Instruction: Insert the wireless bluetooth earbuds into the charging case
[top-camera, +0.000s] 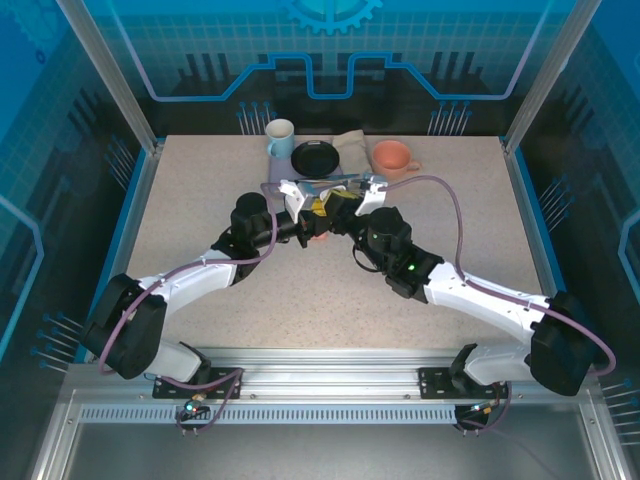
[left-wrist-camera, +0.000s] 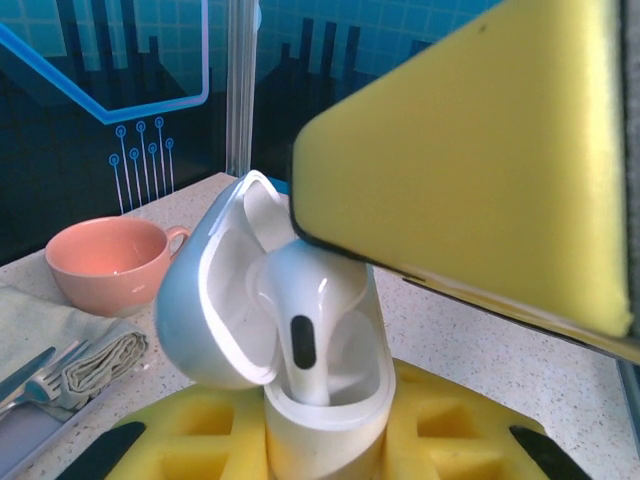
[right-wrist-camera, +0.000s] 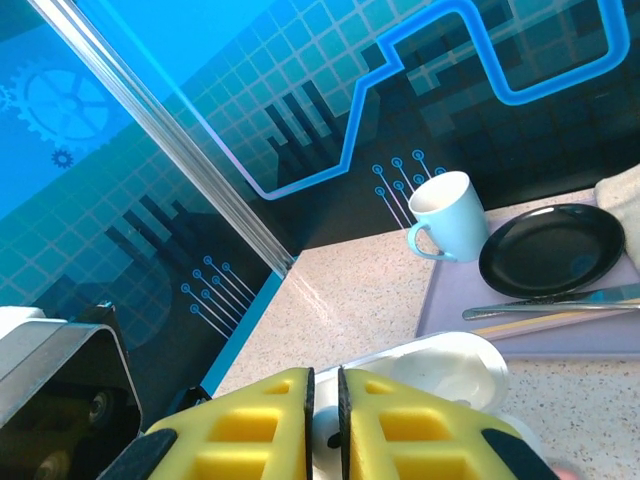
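Two arms meet over the speckled tabletop (top-camera: 200, 270), just toward 12 o'clock from its middle. My left gripper (left-wrist-camera: 325, 455) has its yellow jaws clamped on the base of the white charging case (left-wrist-camera: 325, 425). The case stands upright, and its lid (left-wrist-camera: 205, 310) hangs open toward 9 o'clock in the left wrist view. One white earbud (left-wrist-camera: 310, 290) stands stem-down in the case. My right gripper (right-wrist-camera: 325, 400) sits directly above it, jaws almost together and, as far as I can tell, pinching the earbud's head. Along the 12 o'clock edge stand a pale blue mug (right-wrist-camera: 445, 215), a black plate (right-wrist-camera: 550, 248) and a pink cup (left-wrist-camera: 105, 262).
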